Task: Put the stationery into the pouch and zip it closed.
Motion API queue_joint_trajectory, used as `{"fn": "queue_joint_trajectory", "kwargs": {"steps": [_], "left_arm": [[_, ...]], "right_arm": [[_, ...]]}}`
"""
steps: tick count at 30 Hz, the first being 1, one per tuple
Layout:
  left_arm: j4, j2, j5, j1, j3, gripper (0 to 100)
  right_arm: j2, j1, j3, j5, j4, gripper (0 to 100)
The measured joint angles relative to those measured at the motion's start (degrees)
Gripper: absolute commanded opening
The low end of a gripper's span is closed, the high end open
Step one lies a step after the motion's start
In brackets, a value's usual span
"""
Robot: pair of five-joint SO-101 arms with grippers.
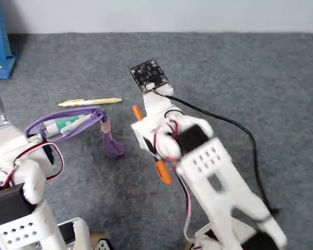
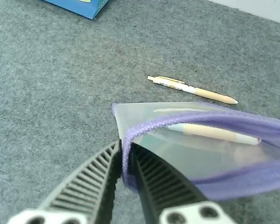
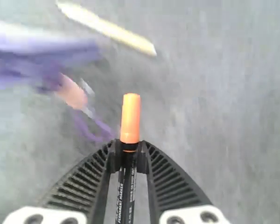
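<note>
Pouch (image 1: pixel 68 125) at 9 o'clock on tabletop (image 1: pixel 261 73), mouth open, two pens (image 2: pixel 210 132) inside. Left gripper (image 2: pixel 125 156) pinched tight on its purple zip edge. Right gripper (image 3: pixel 126 148) clamped on orange marker (image 3: pixel 130 116), at 3 o'clock of pouch. Loose pen (image 1: pixel 91 102) at 12 o'clock of pouch. Risk: marker tip snagging zip tape at narrow mouth, tugging pouch free of left gripper.

Likely a robotics lab test bench: white robot arms (image 1: pixel 219 182) with loose red wires (image 1: pixel 161 140) and a bare circuit board (image 1: pixel 148 74) stand on a grey carpeted worktop (image 1: pixel 281 78), with a plain pale wall (image 1: pixel 172 15) along its far edge.
</note>
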Motion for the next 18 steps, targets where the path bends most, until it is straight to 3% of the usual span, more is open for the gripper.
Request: {"fn": "queue_joint_trajectory", "kwargs": {"steps": [10,18], "left_arm": [[0.1,0.0,0.0,0.0,0.0,1],[0.1,0.0,0.0,0.0,0.0,1]], "right_arm": [[-12.4,-6.1,0.2,-1.5,-15.0,0.8],[-23.5,-8.5,13.4,-5.2,-41.1,0.8]]}}
